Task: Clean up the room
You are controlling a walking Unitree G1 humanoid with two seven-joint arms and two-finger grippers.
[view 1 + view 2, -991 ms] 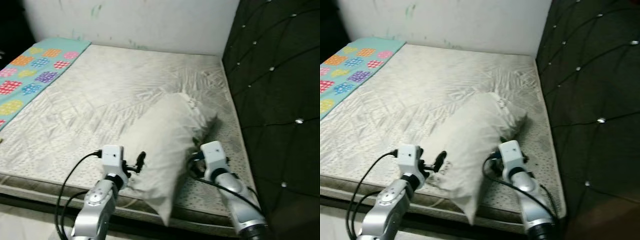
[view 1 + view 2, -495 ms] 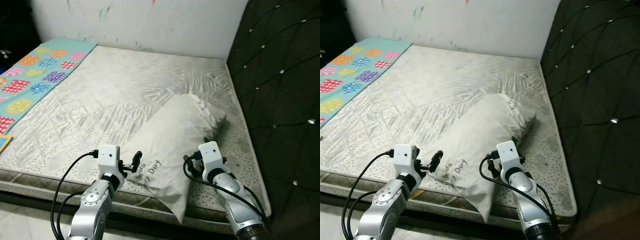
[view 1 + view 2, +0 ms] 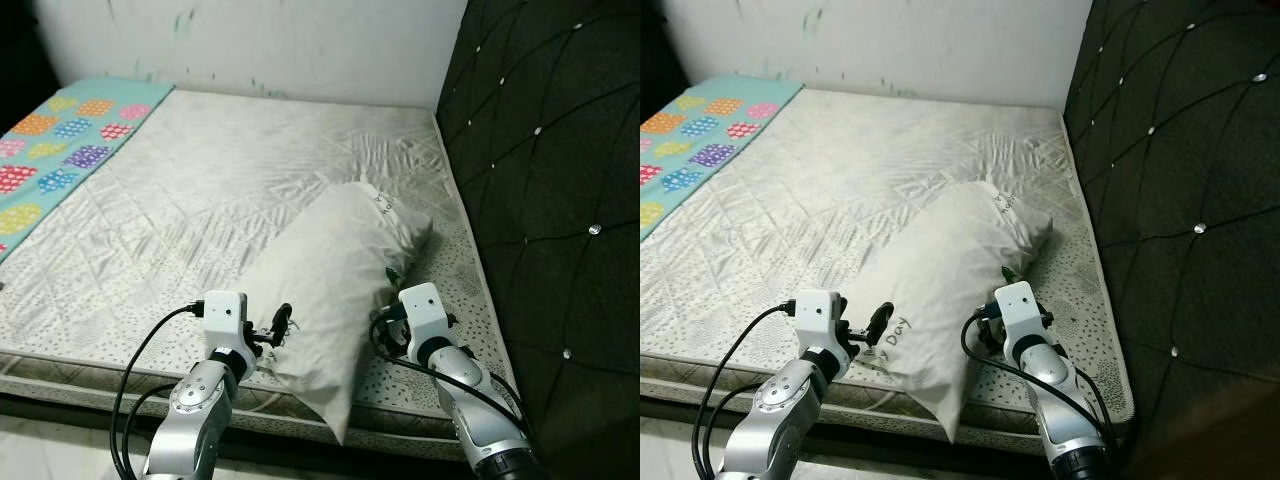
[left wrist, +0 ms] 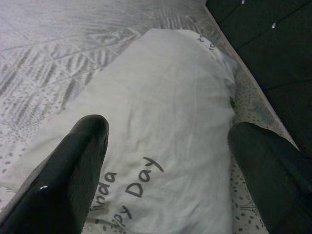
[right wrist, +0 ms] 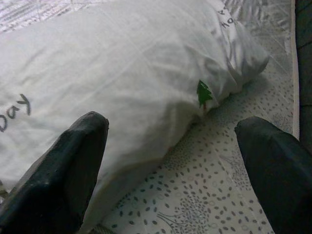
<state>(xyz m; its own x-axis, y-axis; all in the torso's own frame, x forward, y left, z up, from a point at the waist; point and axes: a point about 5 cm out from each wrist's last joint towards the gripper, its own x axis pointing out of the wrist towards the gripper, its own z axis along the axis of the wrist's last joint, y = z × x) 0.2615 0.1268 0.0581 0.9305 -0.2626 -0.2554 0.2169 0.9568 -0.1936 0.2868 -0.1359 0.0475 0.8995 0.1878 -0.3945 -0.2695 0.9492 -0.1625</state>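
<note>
Left eye view, one pillow (image 3: 335, 275), one mattress (image 3: 180, 190), two grippers.

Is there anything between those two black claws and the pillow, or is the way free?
Nothing visible is in the way. The white pillow lies on the mattress, and the left gripper and right gripper sit at either side of its near end, both open, with nothing between fingers and pillow.

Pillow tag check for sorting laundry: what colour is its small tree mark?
Green, on the white pillow; right wrist view.
</note>
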